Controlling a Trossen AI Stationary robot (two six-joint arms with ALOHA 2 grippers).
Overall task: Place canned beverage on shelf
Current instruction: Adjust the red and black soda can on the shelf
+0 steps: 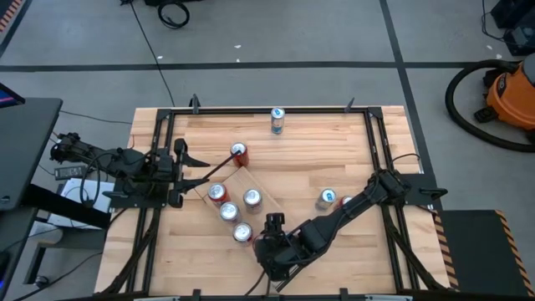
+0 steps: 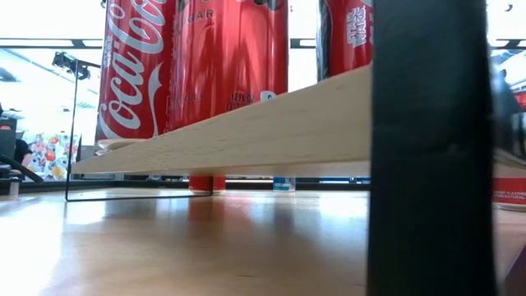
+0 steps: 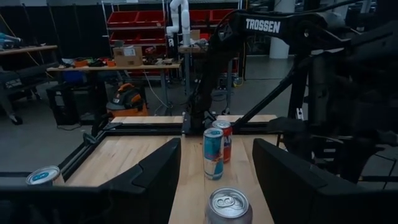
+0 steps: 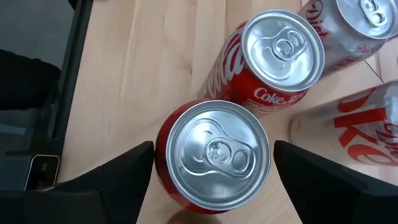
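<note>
cans [image 2: 197, 74]: tops cut off | black post [image 2: 427, 148]: hides right side

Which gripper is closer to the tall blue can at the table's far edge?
Left. The left gripper sits nearer the blue can; the right gripper works at the near edge, by the shelf.

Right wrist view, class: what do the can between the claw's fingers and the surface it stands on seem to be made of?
The can looks like thin metal, probably aluminium: bare silvery lid with pull tab, glossy red printed wall. The surface looks like pale, matt wood, with fine lengthwise grain, though a wood-look laminate cannot be ruled out.
</note>
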